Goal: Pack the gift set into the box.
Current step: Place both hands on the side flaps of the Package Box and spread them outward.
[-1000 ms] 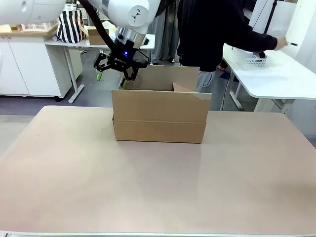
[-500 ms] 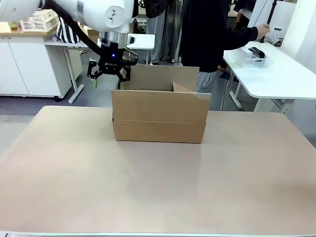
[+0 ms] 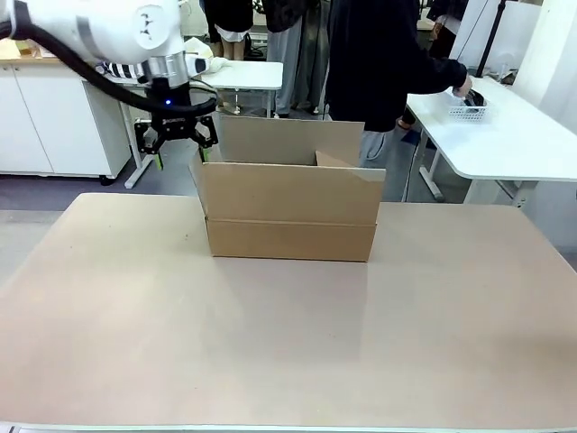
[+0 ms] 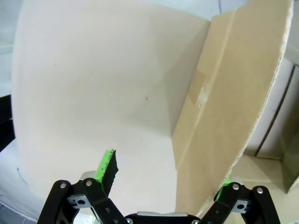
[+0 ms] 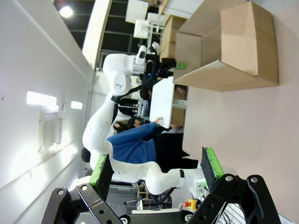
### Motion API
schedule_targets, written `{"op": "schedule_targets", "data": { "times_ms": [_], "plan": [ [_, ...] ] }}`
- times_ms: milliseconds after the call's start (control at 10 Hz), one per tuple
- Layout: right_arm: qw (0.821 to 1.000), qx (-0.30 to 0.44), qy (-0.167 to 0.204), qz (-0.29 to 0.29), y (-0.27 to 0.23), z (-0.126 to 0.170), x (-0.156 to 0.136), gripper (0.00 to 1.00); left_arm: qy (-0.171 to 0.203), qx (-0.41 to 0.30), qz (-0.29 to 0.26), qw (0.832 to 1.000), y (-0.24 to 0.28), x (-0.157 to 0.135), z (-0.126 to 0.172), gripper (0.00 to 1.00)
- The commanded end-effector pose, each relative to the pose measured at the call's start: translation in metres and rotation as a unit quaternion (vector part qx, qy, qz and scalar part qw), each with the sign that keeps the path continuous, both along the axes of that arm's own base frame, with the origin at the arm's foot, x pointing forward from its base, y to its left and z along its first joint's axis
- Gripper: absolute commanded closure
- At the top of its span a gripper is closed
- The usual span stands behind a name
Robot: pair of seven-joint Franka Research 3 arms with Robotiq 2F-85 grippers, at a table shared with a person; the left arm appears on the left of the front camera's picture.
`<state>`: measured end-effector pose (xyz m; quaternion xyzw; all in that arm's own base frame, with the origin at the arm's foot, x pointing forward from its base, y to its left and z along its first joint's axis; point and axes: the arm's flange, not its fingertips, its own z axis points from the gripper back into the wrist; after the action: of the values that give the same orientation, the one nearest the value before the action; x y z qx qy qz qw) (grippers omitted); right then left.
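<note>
The box [image 3: 288, 212], a large plain brown carton, stands open at mid-table. My left gripper [image 3: 182, 155] hangs at its left end, open, with the left end flap [image 3: 197, 177] between the fingers. In the left wrist view that flap [image 4: 224, 102] rises close to one green pad, and the other pad [image 4: 106, 165] stands well clear of it over the table; the left gripper [image 4: 166, 175] is open. My right gripper [image 5: 156, 169] is open with nothing in it, far from the box [image 5: 224, 46]. The gift set is out of view.
A person in dark clothes [image 3: 379, 54] stands behind the box, reaching a hand to a white wire basket [image 3: 467, 110] on a white side table [image 3: 514, 144] at the back right. The tan tabletop [image 3: 288, 343] spreads wide in front of the box.
My left gripper has moved left and slightly down, from above the box's back left corner to its left end. The left flap now leans outward. The person's hand has dropped to the basket.
</note>
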<state>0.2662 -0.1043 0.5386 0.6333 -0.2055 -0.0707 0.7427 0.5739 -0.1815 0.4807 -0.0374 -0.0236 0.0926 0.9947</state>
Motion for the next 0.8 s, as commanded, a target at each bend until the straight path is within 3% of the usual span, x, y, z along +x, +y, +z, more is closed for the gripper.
{"op": "schedule_targets", "data": {
  "times_ms": [0, 500, 700],
  "plan": [
    [1.0, 0.005, -0.017, 0.0, 0.001, 0.003, 0.004, 0.0, 0.0, -0.043, -0.022, 0.999, 0.023, -0.012, -0.017, 0.0],
    [1.0, 0.005, -0.017, 0.0, 0.001, 0.003, 0.004, 0.0, -0.013, -0.165, -0.055, 0.985, 0.07, -0.027, -0.041, 0.0],
    [1.0, 0.005, -0.017, 0.0, 0.001, 0.003, 0.004, 0.0, -0.027, -0.239, -0.102, 0.965, 0.078, -0.028, -0.051, 0.0]
  ]
}}
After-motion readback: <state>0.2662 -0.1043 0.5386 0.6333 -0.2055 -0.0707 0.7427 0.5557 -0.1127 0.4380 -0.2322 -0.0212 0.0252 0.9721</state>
